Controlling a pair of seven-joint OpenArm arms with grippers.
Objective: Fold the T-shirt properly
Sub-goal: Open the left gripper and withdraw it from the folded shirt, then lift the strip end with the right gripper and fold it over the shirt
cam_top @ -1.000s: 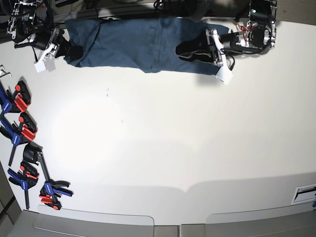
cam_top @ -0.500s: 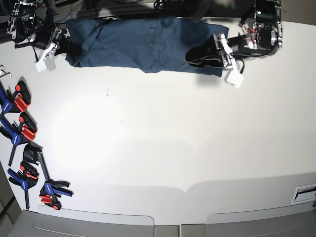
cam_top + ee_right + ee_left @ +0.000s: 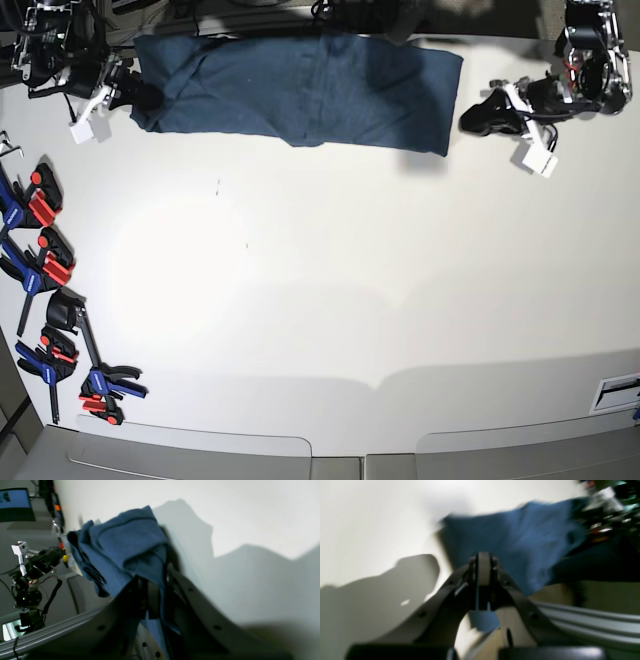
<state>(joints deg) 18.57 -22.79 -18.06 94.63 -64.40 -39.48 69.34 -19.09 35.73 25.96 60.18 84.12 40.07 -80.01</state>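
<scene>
The T-shirt [image 3: 300, 95] lies stretched along the far edge of the table [image 3: 350, 300]. The right tool [image 3: 156, 597] is clamped on its bunched end — likely to anchor it — while the left tool [image 3: 470, 118], pinched together and empty, sits just off the opposite edge.

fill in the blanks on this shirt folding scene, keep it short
1. In the base view, the T-shirt lies along the table's ___ edge.
2. The right gripper is shut on the shirt's end at that view's ___ side.
3. The left gripper is ___ just off the opposite end.
4. The clamps have red and ___ parts.

Missing: top; left; shut; blue
</scene>
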